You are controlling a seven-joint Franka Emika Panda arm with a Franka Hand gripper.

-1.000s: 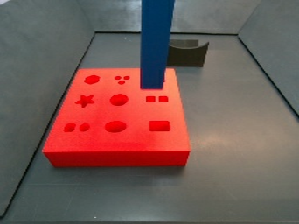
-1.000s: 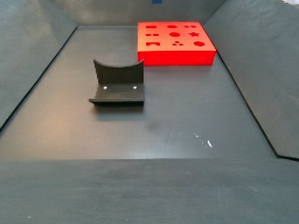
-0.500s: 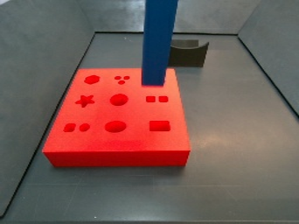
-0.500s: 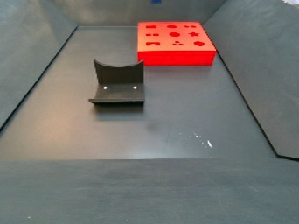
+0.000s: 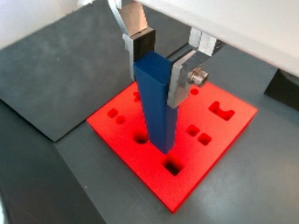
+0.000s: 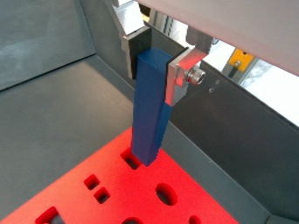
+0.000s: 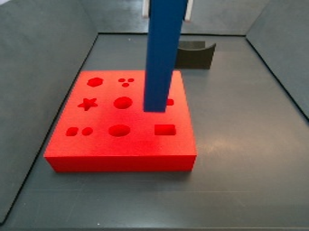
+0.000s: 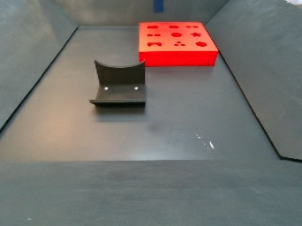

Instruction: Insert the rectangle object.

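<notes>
The rectangle object, a tall blue bar (image 7: 161, 54), hangs upright over the red board (image 7: 103, 149) with shaped holes. Its lower end is by the small square holes on the board's right side. My gripper (image 5: 160, 68) is shut on the bar's upper end, one silver finger (image 5: 184, 77) on each side, which also shows in a wrist view (image 6: 156, 70). The bar (image 6: 149, 114) hangs above the board (image 6: 82, 201); its end is not in a hole. In a side view the board (image 8: 177, 55) shows with the bar's lower end above it, without the gripper.
The dark fixture with a curved notch (image 7: 197, 56) stands behind the board and in mid floor in a side view (image 8: 118, 85). Grey walls slope up around the dark floor (image 8: 177, 115). The fixture's edge shows in a wrist view (image 5: 286, 87).
In the side view the bar's lower end has moved from the board's far edge to near the small square holes, lower in the picture. The board and fixture have not moved.
</notes>
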